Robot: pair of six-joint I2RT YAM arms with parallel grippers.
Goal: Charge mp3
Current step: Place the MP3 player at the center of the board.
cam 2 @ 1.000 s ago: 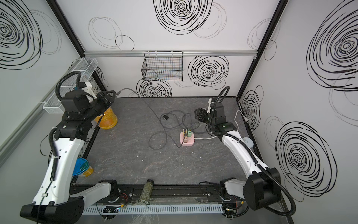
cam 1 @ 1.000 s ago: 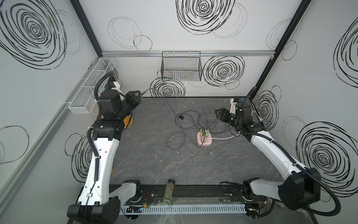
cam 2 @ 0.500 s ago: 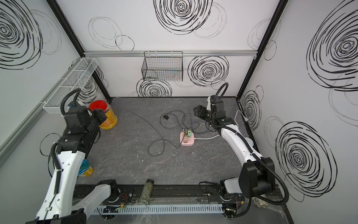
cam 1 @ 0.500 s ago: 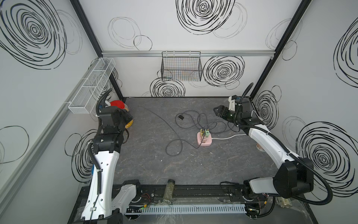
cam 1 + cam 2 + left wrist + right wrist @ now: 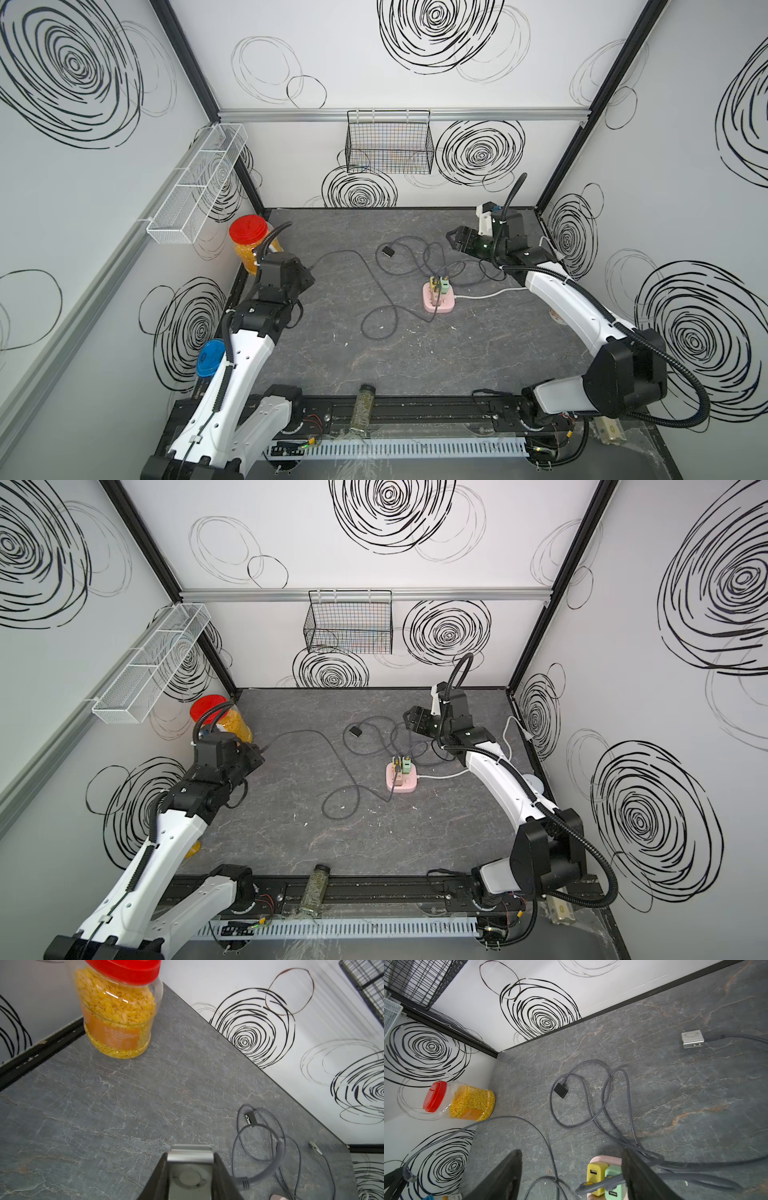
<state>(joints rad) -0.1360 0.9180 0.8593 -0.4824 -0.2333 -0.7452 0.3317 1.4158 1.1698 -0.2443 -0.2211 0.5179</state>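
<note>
My left gripper [image 5: 190, 1156] is shut on a small silver mp3 [image 5: 190, 1180] with a round control pad, well above the table's left side [image 5: 305, 276]. A grey cable [image 5: 365, 270] runs from that gripper in loops to the pink power strip [image 5: 438, 303]. Its plug end [image 5: 245, 1183] sits beside one finger, and the joint with the mp3 is hidden. Yellow [image 5: 596, 1174] and green [image 5: 614, 1180] USB chargers stand on the strip. My right gripper [image 5: 571, 1153] hangs open above the cables at the back right [image 5: 455, 241], holding nothing.
A second silver player [image 5: 692, 1039] with a cable in it lies near the back wall. A black connector [image 5: 388, 251] lies among the loops. A red-lidded jar [image 5: 248, 232] stands at the back left. A black wire basket [image 5: 388, 141] hangs on the back wall.
My left arm has come down from high at the back left to a spot still well above the table, dragging the grey cable with it. The right gripper has shifted only slightly.
</note>
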